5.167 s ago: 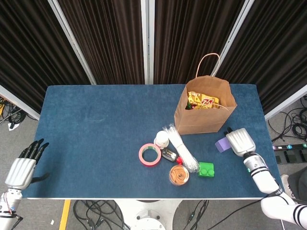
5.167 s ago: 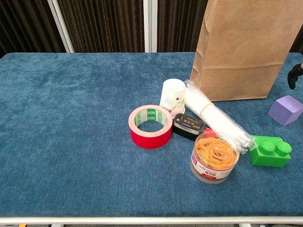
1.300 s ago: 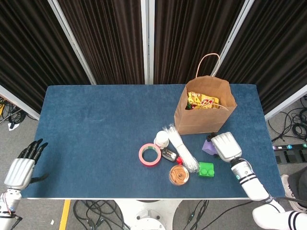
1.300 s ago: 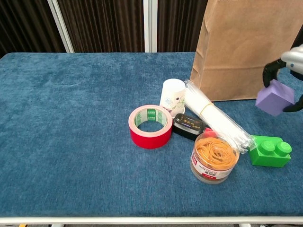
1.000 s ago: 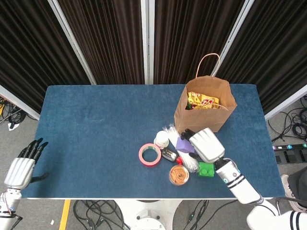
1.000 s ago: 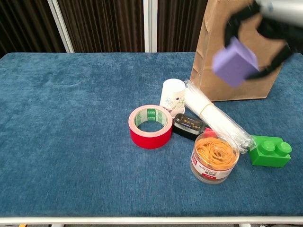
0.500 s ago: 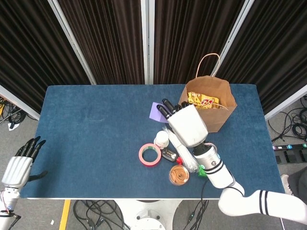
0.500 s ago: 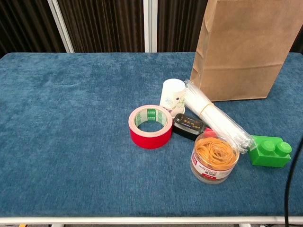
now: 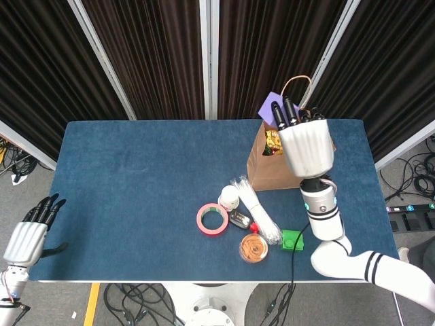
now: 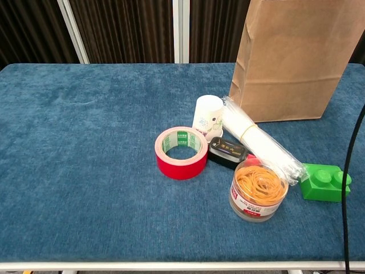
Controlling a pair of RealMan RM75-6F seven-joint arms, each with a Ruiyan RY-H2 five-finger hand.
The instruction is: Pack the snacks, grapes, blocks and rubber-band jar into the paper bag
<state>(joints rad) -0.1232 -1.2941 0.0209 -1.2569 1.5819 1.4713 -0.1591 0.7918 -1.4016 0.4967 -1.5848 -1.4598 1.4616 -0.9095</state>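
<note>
Blue-clothed table (image 9: 136, 176), dark pleated curtains (image 9: 156, 54) – white uprights, grey floor (image 9: 27, 197), cables (image 9: 418, 176).

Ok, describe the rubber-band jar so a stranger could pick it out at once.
Start at the brown paper bag and come toward the table's near edge, past the clear packet of white sticks. The rubber-band jar stands there, left of the green block: a short clear round tub, the only one full of orange bands.

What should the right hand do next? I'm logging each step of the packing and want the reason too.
Probably ease the right hand slightly toward the middle of the paper bag opening, then let go. It holds the purple block above the bag's far rim, beside the handle, so a drop from here might miss. A yellow snack pack already lies inside.
</note>
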